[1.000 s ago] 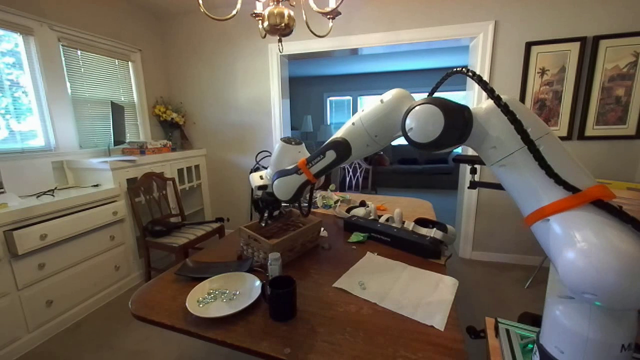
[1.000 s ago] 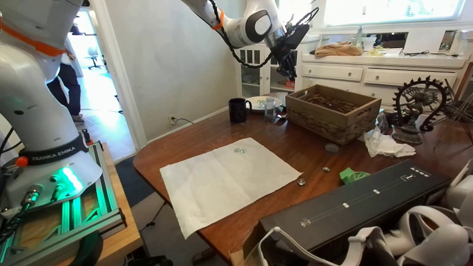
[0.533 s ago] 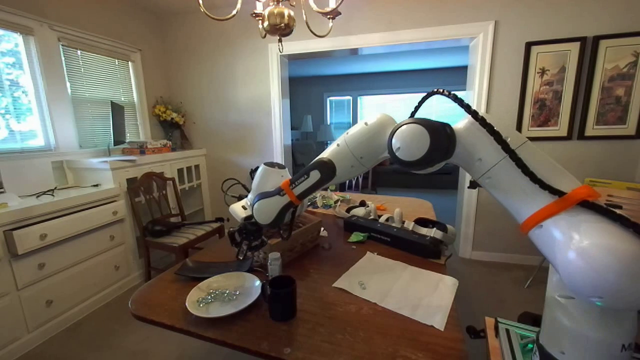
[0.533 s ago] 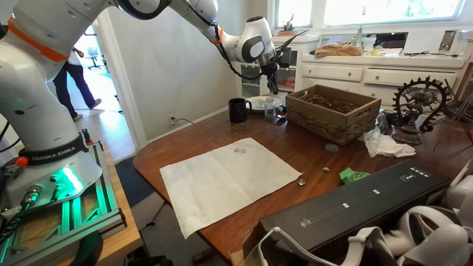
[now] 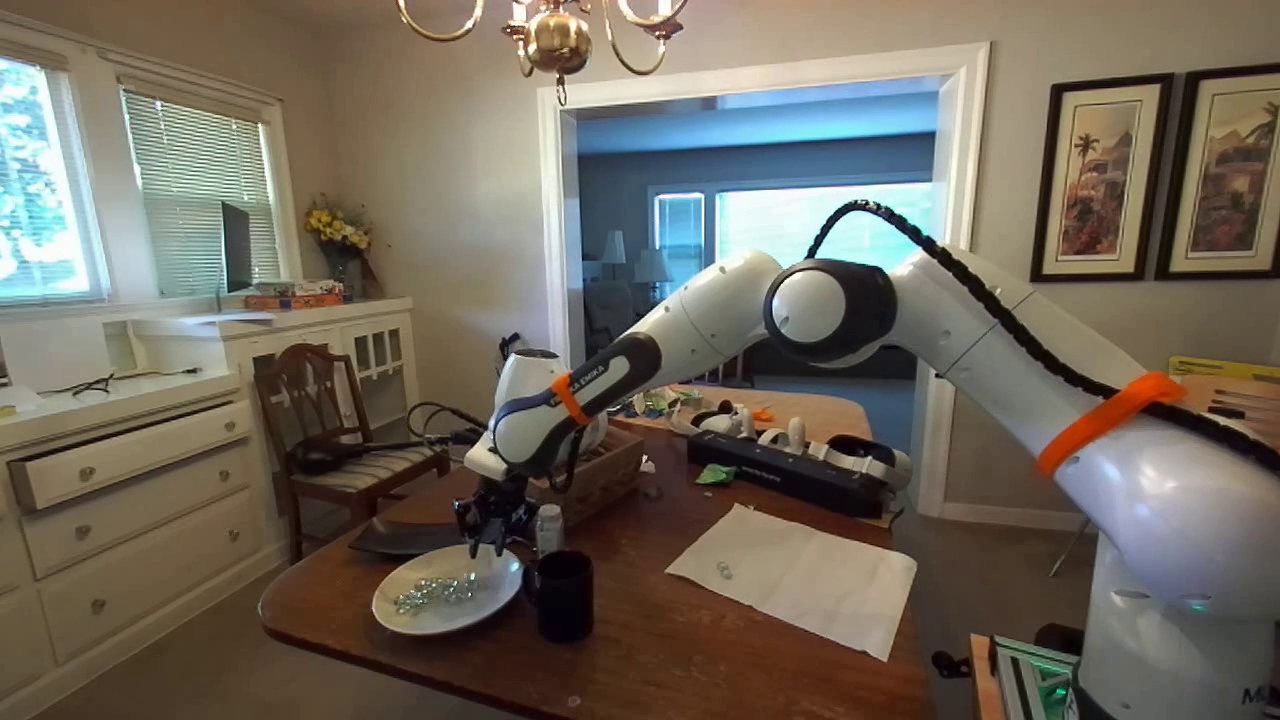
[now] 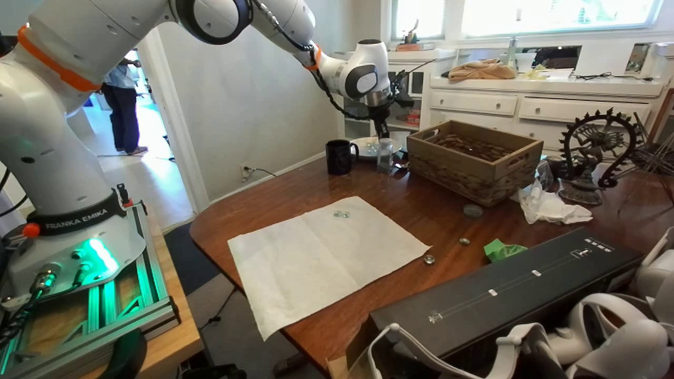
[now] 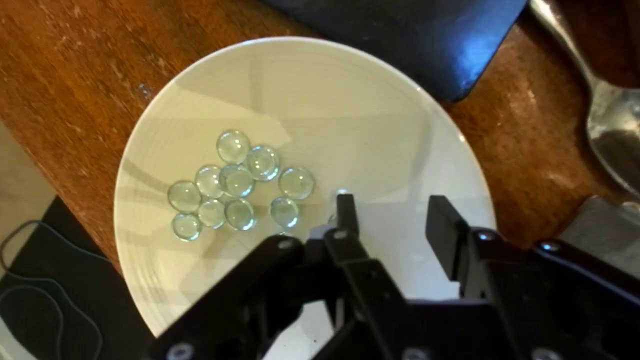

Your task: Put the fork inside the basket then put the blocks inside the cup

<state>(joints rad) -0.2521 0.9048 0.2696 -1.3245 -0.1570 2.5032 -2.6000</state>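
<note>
Glass beads (image 5: 435, 593), most likely the task's "blocks", lie on the white plate (image 5: 500, 585) at lower left in an exterior view. Above the plate's upper right hangs the gripper (image 5: 487, 551); a second ago it stood against the basket (image 5: 610, 472), so it has dropped and come across towards the beads.

In an exterior view the black cup (image 6: 338, 157) stands upright near the centre, just beside the plate, with the basket unmoved to its right. The gripper has likewise sunk towards the plate. Two loose beads (image 6: 341, 214) lie on the white paper (image 6: 305, 273) below the cup.

In the wrist view the beads cluster left of centre, a few partly hidden by the gripper. Its jaws stand apart, right of centre, with only plate showing between them, so nothing appears to be held. A spoon (image 7: 620, 120) lies at the far right; no fork can be made out in any view. The shift suggests the fork step is over or skipped, and bead picking is starting.
</note>
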